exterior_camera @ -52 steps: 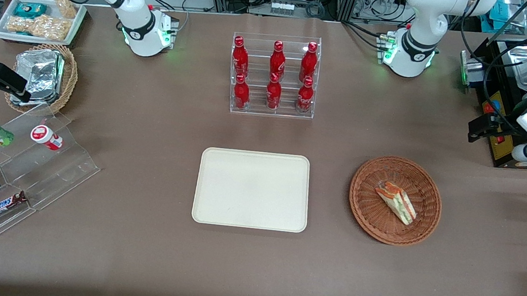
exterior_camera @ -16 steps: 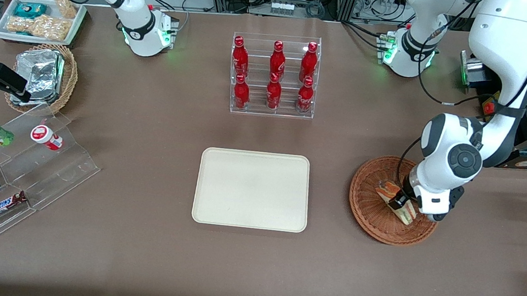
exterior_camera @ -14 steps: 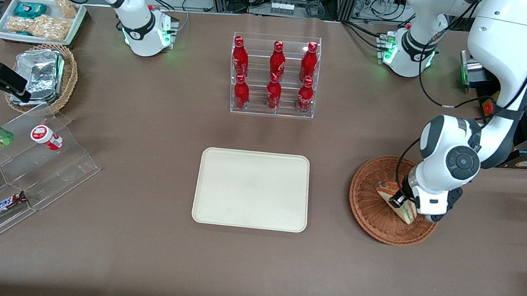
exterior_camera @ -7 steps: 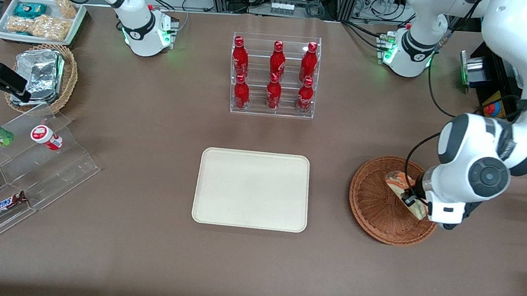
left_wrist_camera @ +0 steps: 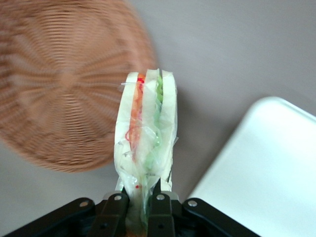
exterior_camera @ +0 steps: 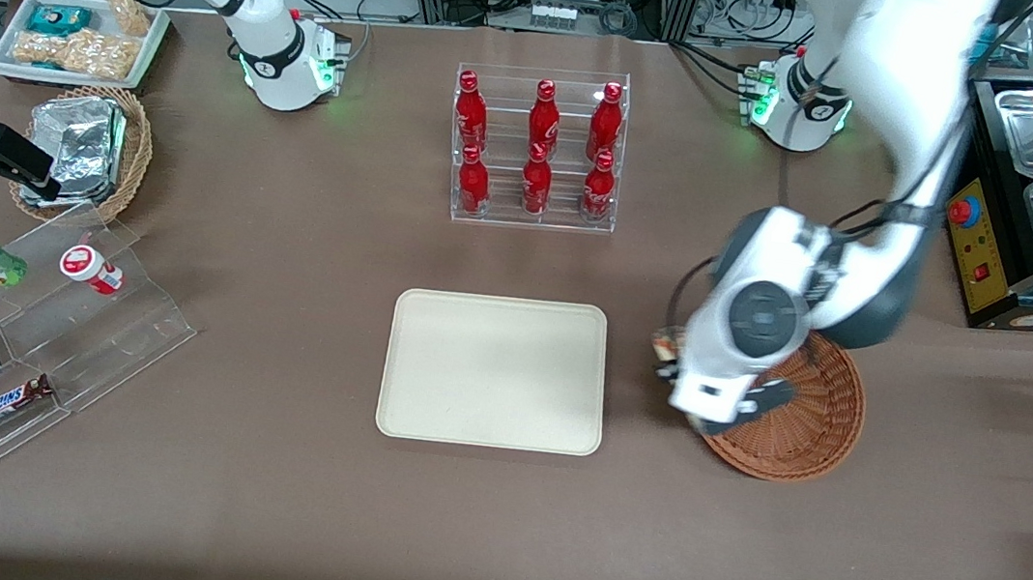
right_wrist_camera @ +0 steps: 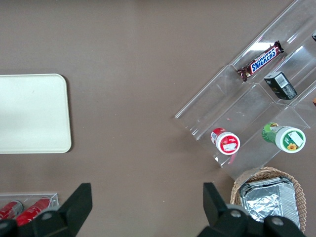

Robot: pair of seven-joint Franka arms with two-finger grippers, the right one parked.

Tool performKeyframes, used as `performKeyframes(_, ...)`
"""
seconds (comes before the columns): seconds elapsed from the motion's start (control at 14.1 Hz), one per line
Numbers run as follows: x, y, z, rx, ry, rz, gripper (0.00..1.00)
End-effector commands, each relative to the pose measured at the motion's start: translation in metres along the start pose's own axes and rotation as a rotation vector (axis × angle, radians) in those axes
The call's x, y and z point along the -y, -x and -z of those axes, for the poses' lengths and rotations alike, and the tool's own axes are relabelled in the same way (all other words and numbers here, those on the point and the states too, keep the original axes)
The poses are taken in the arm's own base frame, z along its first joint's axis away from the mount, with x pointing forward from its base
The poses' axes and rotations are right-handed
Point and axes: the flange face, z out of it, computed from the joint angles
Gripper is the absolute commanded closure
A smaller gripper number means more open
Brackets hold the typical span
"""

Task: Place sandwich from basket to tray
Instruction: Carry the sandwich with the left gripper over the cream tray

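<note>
Up front, the gripper (exterior_camera: 664,357) hangs above the table between the tray (exterior_camera: 495,370) and the basket (exterior_camera: 802,430), close to the basket's rim and nearer the tray than the basket's middle. Only a small end of the sandwich (exterior_camera: 663,347) peeks out beside the wrist housing, which covers part of the basket. The tray lies flat near the table's middle, nearer the camera than a clear rack of 6 red bottles (exterior_camera: 537,148).

From the left wrist, the gripper (left_wrist_camera: 136,203) is clamped on the sandwich (left_wrist_camera: 146,133), its 2 black fingers (left_wrist_camera: 114,212) pressing the wrapped wedge's narrow end from both sides. The wedge stands on edge, its red, orange and green layers facing the camera. It is lifted clear, with the basket (left_wrist_camera: 54,89) and a corner of the tray (left_wrist_camera: 266,168) below and bare table between them.

From the right wrist, the tray (right_wrist_camera: 32,113) shows beside a clear stepped stand (right_wrist_camera: 256,98).
</note>
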Motion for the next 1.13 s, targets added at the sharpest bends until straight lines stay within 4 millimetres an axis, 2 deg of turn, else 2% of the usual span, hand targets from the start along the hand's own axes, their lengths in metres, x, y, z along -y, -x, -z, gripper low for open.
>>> performKeyframes(0.0,-0.057,0.016,-0.001,-0.033,0.050,-0.238,0.88)
performKeyframes(0.14,-0.091,0.035,-0.009,-0.089,0.127,-0.276,0.89)
performKeyframes(0.42,-0.156,0.092,-0.035,-0.136,0.191,-0.370,0.91)
performKeyframes(0.57,-0.170,0.094,-0.040,-0.146,0.205,-0.378,0.91)
performKeyframes(0.78,-0.192,0.118,-0.058,-0.159,0.216,-0.406,0.91)
performKeyframes(0.92,-0.195,0.118,-0.074,-0.154,0.209,-0.411,0.91)
performKeyframes(1.06,-0.199,0.124,-0.081,-0.178,0.205,-0.429,0.88)
